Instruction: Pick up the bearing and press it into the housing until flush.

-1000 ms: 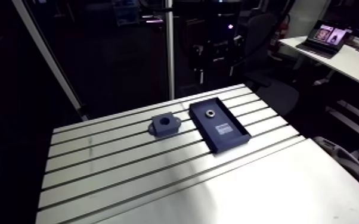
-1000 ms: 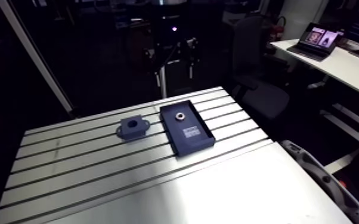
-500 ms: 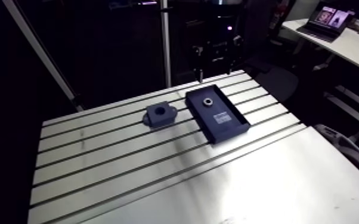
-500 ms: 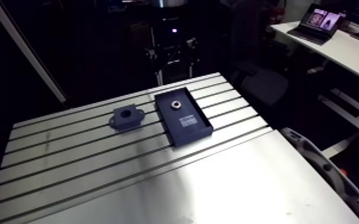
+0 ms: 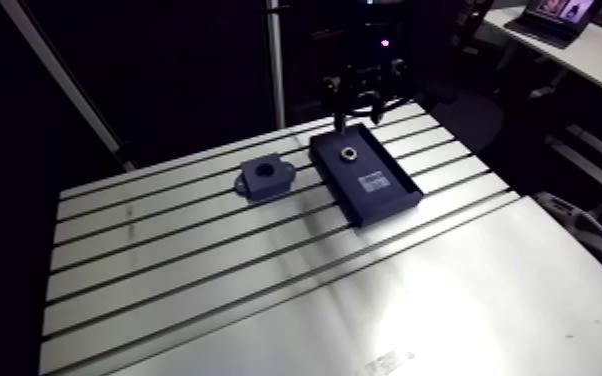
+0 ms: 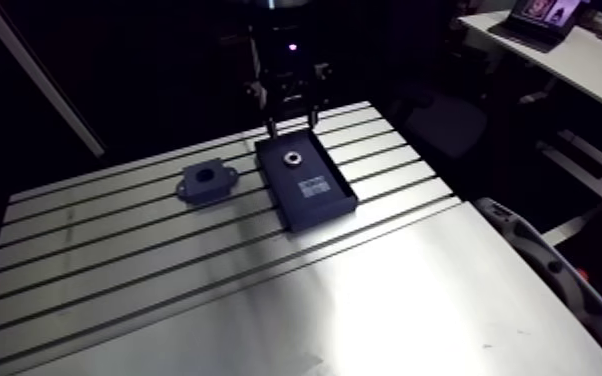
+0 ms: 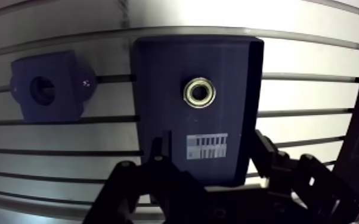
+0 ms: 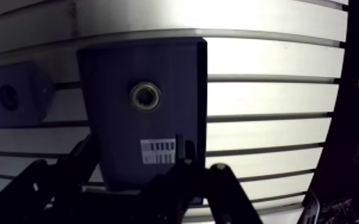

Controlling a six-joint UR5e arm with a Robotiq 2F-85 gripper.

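The slotted aluminium table (image 5: 165, 270) carries two dark blue items, side by side and apart. The first is a shallow rectangular tray (image 7: 158, 89) with a low raised rim, lying across several table slots. The bearing (image 7: 200, 93), a small metal ring with a bright rim and a dark centre hole, lies flat on the tray floor. It touches none of the tray walls and sits ahead of the gripper in the wrist view. A white label (image 7: 206, 146) is fixed to the tray floor, closer to the gripper than the bearing. It shows a row of dark barcode-like bars above a line of small print. The print is too small to read, and no brand can be made out on any item. The second item is the housing (image 7: 45, 89), a blocky part with a round bore facing up and a small lug at its side. It rests on the table beside the tray, not touching it. The gripper (image 5: 358, 118) hangs over the end of the tray that holds the bearing. Its fingers (image 7: 158, 156) are spread wide with nothing held. In the wrist view they frame the labelled part of the tray. The bearing is not in contact with either finger.
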